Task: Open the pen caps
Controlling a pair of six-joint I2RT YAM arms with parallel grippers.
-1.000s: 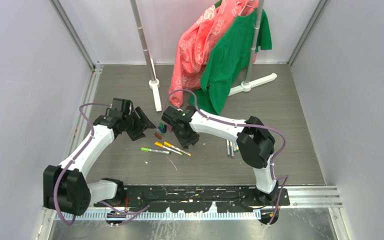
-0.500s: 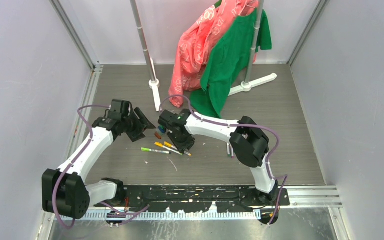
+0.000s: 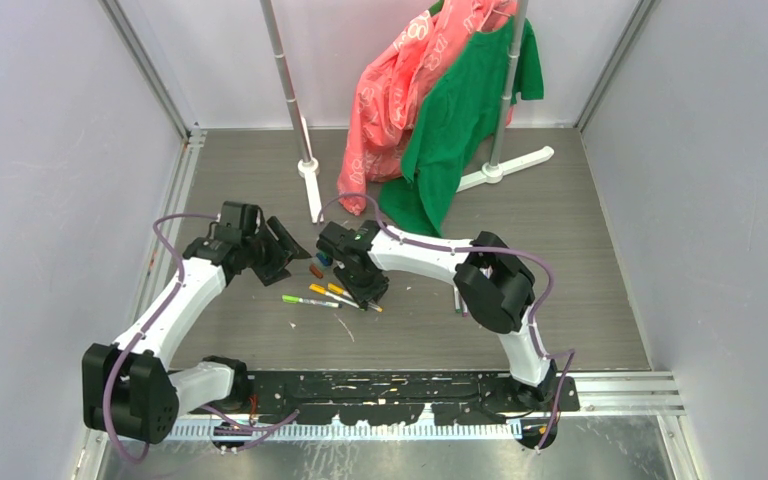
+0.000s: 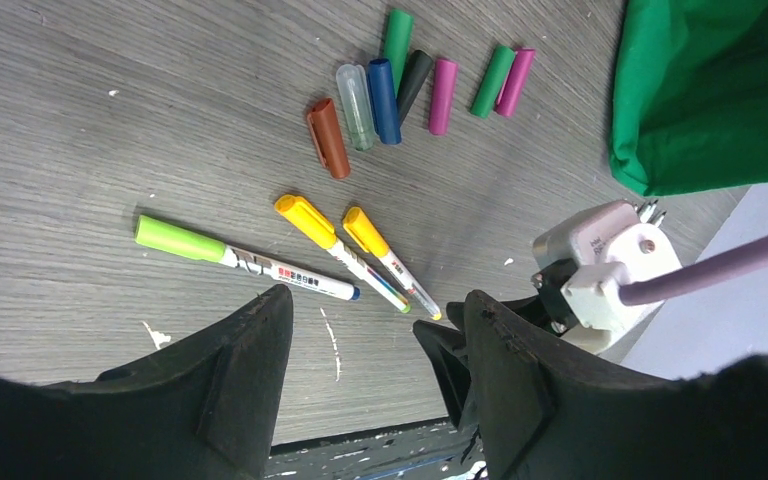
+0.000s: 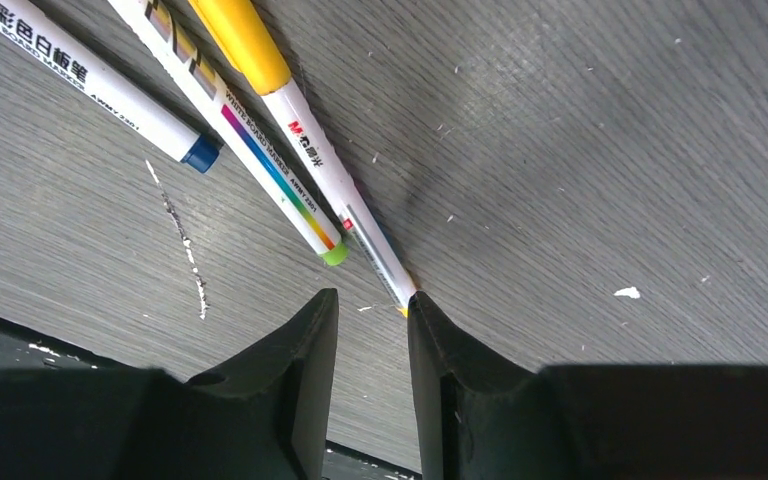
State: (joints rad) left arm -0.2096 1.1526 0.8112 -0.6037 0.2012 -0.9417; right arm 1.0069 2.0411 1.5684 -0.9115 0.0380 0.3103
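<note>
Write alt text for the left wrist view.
Three capped white-barrelled marker pens, one green-capped and two yellow-capped, lie on a grey wood-grain table between the open, empty black left pincer and a cluster of eight loose stubby plastic caps. Green cloth fills the top right corner.

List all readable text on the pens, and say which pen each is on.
"WHITE BOARD MARKER": green-ended pen.
"M&G": yellow-capped pen, with unreadable print after it.
"彩色白板笔": blue-ended pen; red logo before it at the frame edge, and the code line beneath is too small to read.
</note>
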